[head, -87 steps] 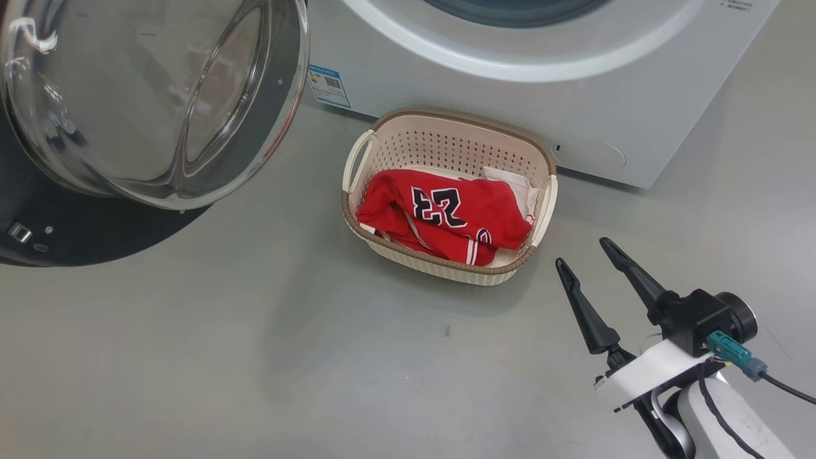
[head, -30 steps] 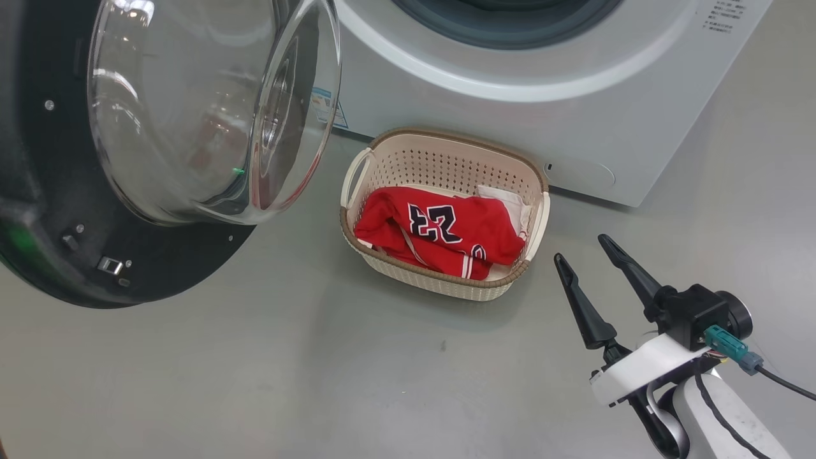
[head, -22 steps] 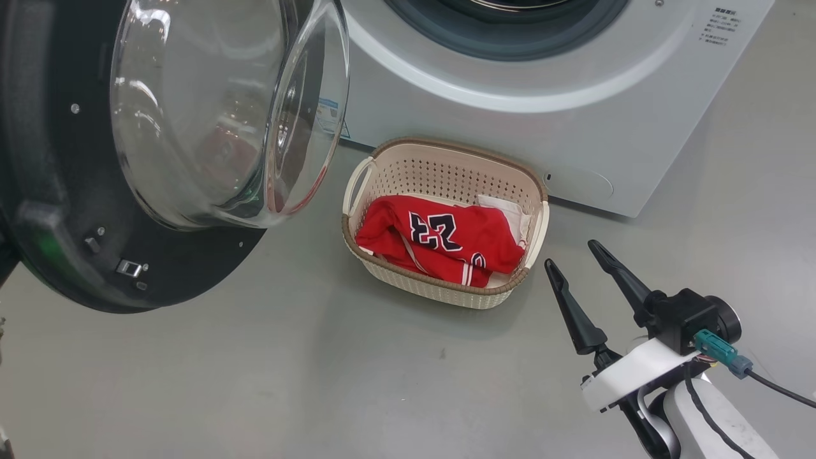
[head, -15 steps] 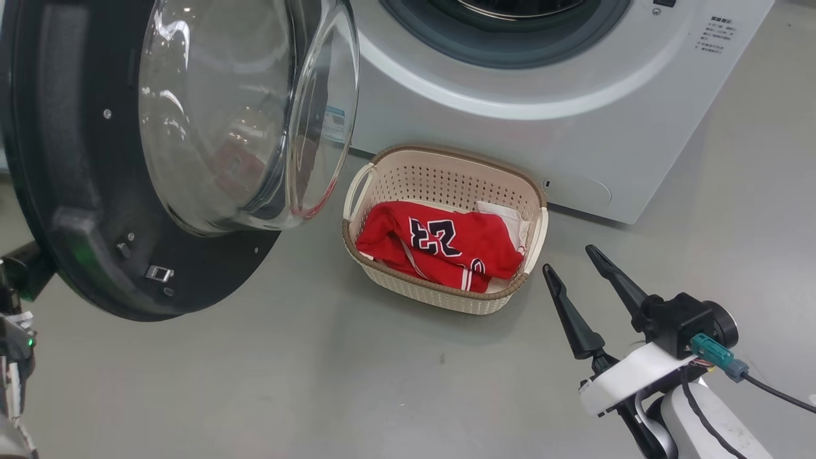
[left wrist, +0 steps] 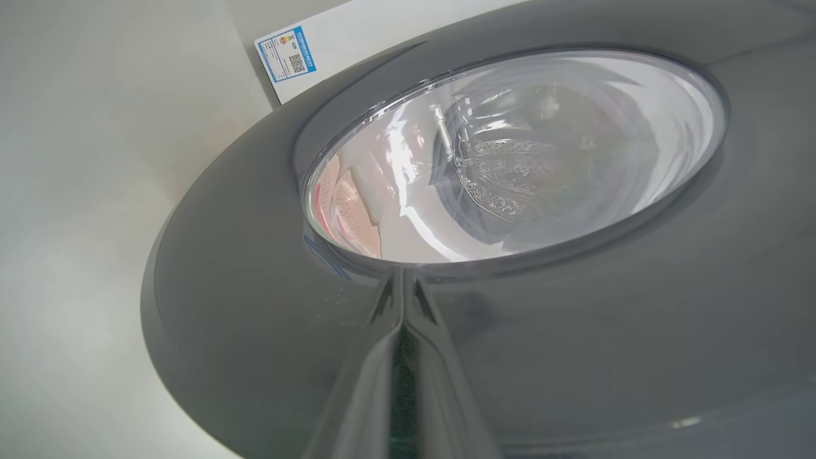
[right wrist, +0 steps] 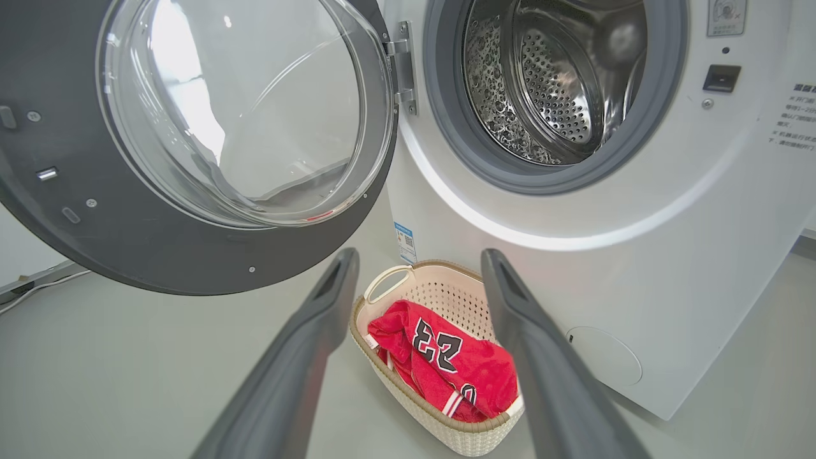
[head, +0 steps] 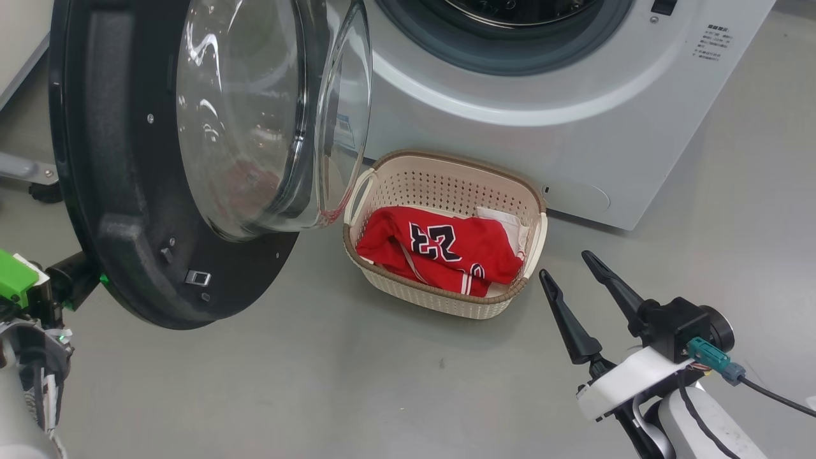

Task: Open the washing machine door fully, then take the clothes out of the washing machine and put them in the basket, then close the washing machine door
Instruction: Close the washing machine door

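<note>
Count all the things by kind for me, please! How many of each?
Washing machine: 1
Door: 1
Basket: 1
Clothes I can tell apart: 2, a red jersey and a white piece
Claws: 2, left claw and right claw
Total: 7

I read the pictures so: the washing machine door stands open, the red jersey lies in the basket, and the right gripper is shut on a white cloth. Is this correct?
One part is wrong: the right gripper is open and holds nothing, as the head view shows. The washing machine door does stand open, and the red jersey lies in the basket.
</note>
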You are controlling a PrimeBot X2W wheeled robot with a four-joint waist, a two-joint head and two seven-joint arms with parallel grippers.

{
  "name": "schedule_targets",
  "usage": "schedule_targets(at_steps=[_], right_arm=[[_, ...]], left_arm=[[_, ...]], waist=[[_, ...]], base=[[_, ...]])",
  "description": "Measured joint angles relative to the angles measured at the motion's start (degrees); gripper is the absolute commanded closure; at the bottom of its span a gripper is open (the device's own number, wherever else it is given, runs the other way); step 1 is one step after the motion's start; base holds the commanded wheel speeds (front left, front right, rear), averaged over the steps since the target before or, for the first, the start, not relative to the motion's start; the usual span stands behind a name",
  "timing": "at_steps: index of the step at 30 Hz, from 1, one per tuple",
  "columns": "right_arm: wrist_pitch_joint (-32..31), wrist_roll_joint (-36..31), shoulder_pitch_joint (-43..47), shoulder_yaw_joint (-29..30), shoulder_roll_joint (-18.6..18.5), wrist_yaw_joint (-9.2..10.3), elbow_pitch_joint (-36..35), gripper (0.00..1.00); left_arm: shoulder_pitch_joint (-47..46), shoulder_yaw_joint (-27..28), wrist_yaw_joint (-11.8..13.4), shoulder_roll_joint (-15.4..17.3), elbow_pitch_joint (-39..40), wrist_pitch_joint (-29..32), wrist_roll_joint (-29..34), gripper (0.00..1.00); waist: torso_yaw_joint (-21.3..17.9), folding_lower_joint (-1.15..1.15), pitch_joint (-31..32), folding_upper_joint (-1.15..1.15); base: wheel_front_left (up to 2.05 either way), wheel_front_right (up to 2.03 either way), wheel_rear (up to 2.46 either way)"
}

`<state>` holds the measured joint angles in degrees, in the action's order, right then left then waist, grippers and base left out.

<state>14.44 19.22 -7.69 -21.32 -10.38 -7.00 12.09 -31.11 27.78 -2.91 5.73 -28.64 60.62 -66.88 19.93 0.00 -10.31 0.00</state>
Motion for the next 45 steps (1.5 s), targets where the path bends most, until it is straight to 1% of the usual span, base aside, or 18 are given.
schedule_targets(at_steps=[15,20,23,27,29,33,35,38,40,45], right_arm=[[0.0,-0.01,0.01,0.35,0.08,0.0,0.0,0.0],[0.0,-0.01,0.0,0.45,0.09,0.0,-0.01,0.0],[0.0,-0.01,0.0,0.68,0.09,0.0,0.01,0.0],[0.0,-0.01,0.02,1.07,0.09,0.0,0.36,0.0],[0.0,-0.01,0.04,1.19,0.13,0.0,0.43,0.0],[0.0,-0.01,0.25,1.53,0.38,0.0,0.46,0.0],[0.0,-0.02,0.37,1.55,0.49,0.0,0.48,0.0],[0.0,-0.08,0.44,1.25,0.7,0.0,0.51,0.0],[0.0,-0.08,0.47,1.03,0.85,0.0,0.52,0.0],[0.0,-0.09,0.51,0.87,0.92,0.0,0.58,0.0]], left_arm=[[3.02,0.11,0.16,-1.04,5.38,0.32,0.1,1.0],[4.07,-0.03,-0.24,-0.71,7.5,-1.76,2.01,1.0],[4.87,0.46,-0.99,-0.11,9.14,-4.67,3.93,1.0],[6.66,-0.09,-2.71,1.62,11.0,-8.71,8.6,1.0],[7.87,-0.07,-2.98,2.45,11.9,-11.15,10.4,1.0],[10.6,-2.46,-3.99,4.58,14.28,-15.23,16.55,1.0],[12.09,-3.74,-4.0,5.56,15.39,-17.46,19.33,1.0],[13.81,-4.45,-4.01,5.98,17.23,-21.01,21.31,1.0],[15.14,-5.86,-4.02,6.54,18.55,-23.45,23.91,1.0],[18.04,-8.17,-4.02,6.66,21.12,-30.03,27.52,1.0]], waist=[[-0.16,0.0,-0.73,0.0],[-0.2,0.0,-0.86,0.0],[-0.2,0.0,-0.84,0.0],[-0.13,0.0,-0.29,0.0],[-0.04,0.0,0.06,0.0],[0.3,0.0,0.61,0.0],[0.54,0.0,0.8,0.0],[0.79,0.0,0.96,0.0],[0.87,0.0,0.98,0.0],[1.04,0.0,1.0,0.0]], base=[[0.0,0.0,0.0],[0.0,0.0,0.0],[0.0,0.0,0.0],[0.0,0.0,0.0],[0.0,0.0,0.0],[0.0,0.0,0.0],[0.0,0.0,0.0],[0.0,0.0,0.0],[0.0,0.0,0.0],[0.0,0.0,0.0]])
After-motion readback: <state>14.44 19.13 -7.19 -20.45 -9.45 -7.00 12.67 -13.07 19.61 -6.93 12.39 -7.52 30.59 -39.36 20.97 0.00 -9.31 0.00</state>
